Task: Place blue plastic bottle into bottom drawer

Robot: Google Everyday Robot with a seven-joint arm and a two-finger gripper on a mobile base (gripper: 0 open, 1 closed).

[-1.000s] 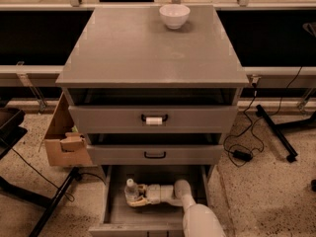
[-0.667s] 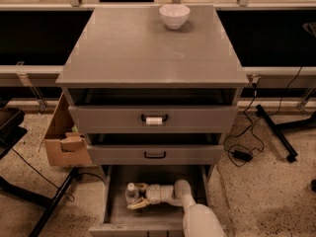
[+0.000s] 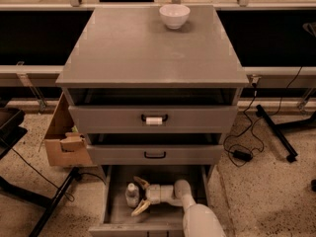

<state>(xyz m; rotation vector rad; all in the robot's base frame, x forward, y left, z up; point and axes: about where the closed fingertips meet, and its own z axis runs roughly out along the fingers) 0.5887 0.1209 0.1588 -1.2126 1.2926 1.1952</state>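
The blue plastic bottle [image 3: 132,196] stands upright on the grey floor of the pulled-out bottom drawer [image 3: 116,216], near its left side, white cap up. My gripper [image 3: 138,196] reaches into the drawer from the right on a white arm [image 3: 197,218]. It is open, with its tan fingers [image 3: 141,182] spread wide, one behind the bottle and one in front of it. Neither finger appears to press on the bottle.
The grey cabinet's top [image 3: 148,48] carries a white bowl [image 3: 174,16] at the back. The upper two drawers stand slightly open: one with a white-tagged handle [image 3: 154,119], one with a plain handle [image 3: 155,155]. A cardboard box [image 3: 64,137] sits left, cables [image 3: 242,152] right.
The fingers have spread apart from around the bottle, which now stands free in the drawer. The arm has barely moved.
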